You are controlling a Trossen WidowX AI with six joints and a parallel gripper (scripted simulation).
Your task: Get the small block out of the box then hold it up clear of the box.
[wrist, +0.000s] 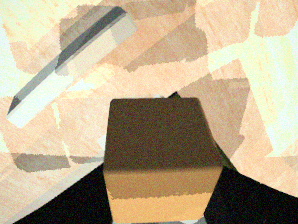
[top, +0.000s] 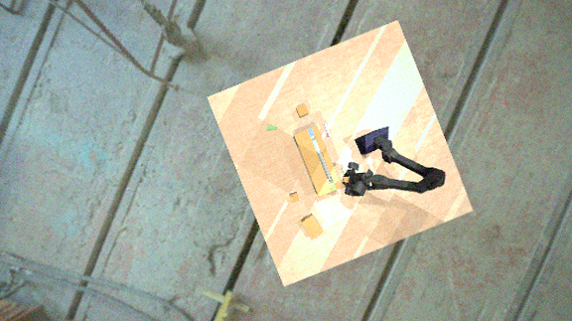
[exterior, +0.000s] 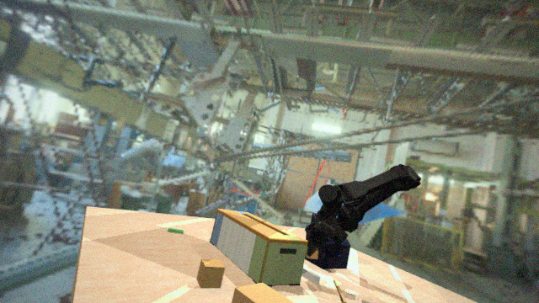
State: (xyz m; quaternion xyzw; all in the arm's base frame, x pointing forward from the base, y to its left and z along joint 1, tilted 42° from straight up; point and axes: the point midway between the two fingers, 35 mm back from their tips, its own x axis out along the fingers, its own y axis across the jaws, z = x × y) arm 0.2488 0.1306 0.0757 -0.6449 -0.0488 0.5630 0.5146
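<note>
The small orange-brown block (top: 346,180) (exterior: 312,254) (wrist: 161,135) is outside the box, between the black fingers. My gripper (top: 348,179) (wrist: 154,169) is shut on it, with a finger against each side in the wrist view. The block appears raised a little above the table, close beside the box's end with the dark slot. The box (top: 308,154) (exterior: 280,263) stands upright, with a tan top with a long slot and a green end. Its clear front is visible in the exterior view. The fingers are partly hidden in the top and exterior views.
Tan blocks stand around the box: one (top: 302,111) beyond its far end, a small one (top: 293,197) (exterior: 210,274) and a larger one (top: 312,226) (exterior: 262,295). A green piece (top: 271,128) (exterior: 175,231) lies behind. A pale bar (wrist: 80,65) shows in the wrist view.
</note>
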